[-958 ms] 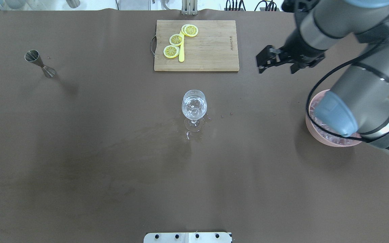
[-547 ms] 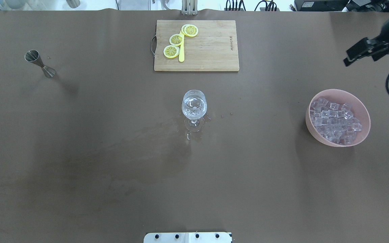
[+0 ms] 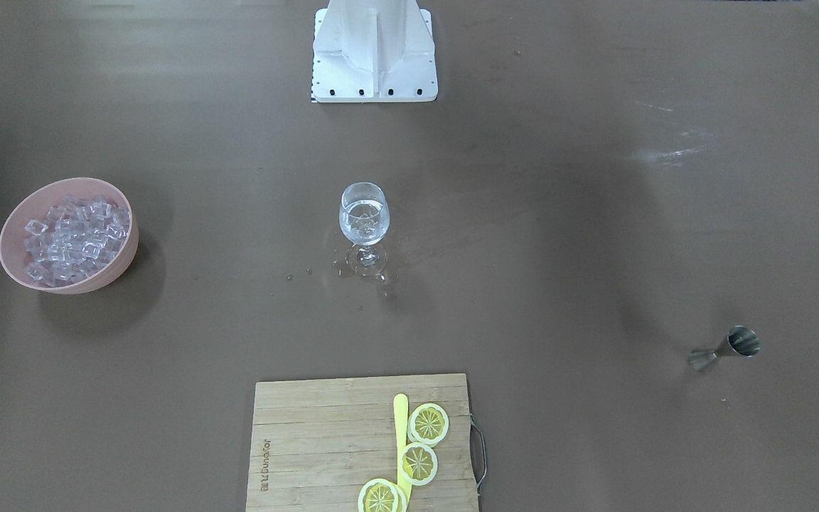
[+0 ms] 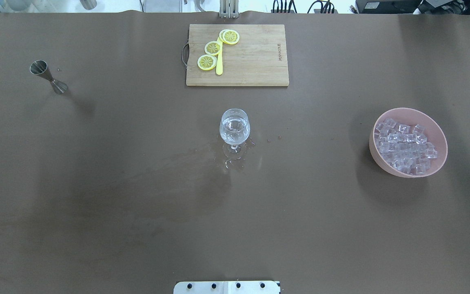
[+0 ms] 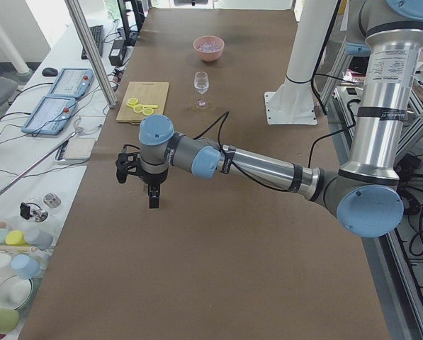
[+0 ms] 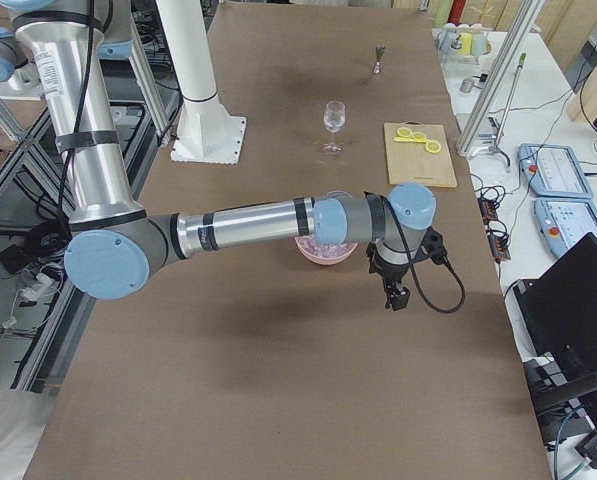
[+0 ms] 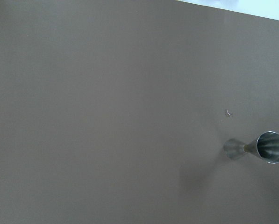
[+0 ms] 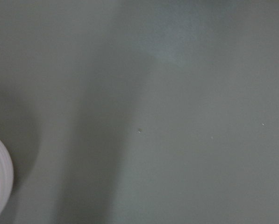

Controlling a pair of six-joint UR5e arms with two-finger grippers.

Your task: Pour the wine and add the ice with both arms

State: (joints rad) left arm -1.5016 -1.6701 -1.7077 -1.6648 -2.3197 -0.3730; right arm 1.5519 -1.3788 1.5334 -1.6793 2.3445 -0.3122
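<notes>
One heap of ice is set right of the glass, nearest the right gripper; the left gripper is far off. Both grippers are spread wide open.

Right arm gone from overhead view, pink bowl of ice uncovered

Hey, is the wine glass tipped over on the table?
No, the wine glass stands upright on its own foot, bowl opening facing up.
</notes>
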